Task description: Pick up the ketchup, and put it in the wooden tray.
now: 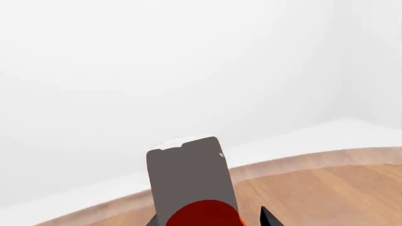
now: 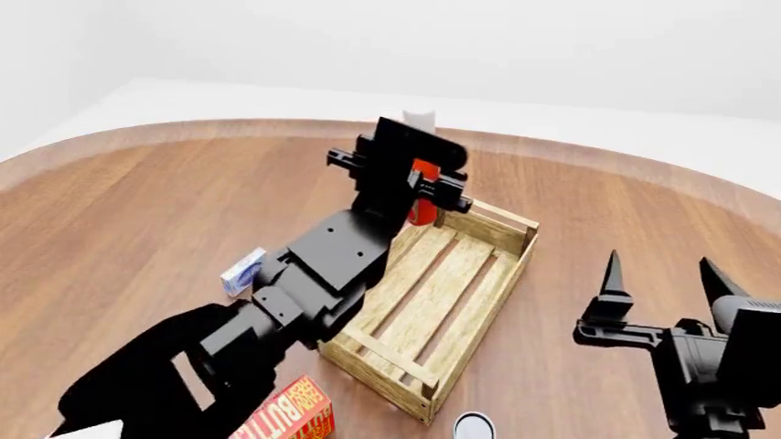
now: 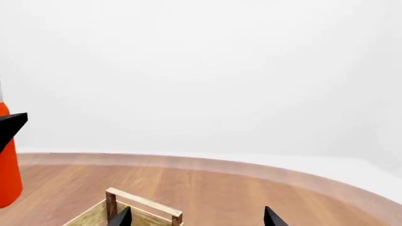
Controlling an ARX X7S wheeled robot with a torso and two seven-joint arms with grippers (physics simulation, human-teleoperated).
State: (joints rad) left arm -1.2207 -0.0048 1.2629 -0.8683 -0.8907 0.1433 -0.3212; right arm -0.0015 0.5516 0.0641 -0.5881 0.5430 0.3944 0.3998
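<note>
- Your left tool (image 2: pixel 422 187) is clenched on the ketchup (image 2: pixel 423 203), gripping it around the upper body. The white cap pokes up above the tool in the head view.
- The bottle looks lifted off the tabletop (image 2: pixel 146 210) and hangs upright at the far end of the wooden tray (image 2: pixel 503 229), about over its far rim. I can't tell whether it's fully inside the edge yet.
- Your right tool (image 2: pixel 665 274) is released, fingers spread with nothing between them, parked just off the tray's right side.
- Pick looks done, I'd say. What's left is bringing it over the slats, lowering it and letting go.
- A butter box (image 2: pixel 287 413) and a small blue-and-white box (image 2: pixel 243 272) sit left of the tray, out of your way.
</note>
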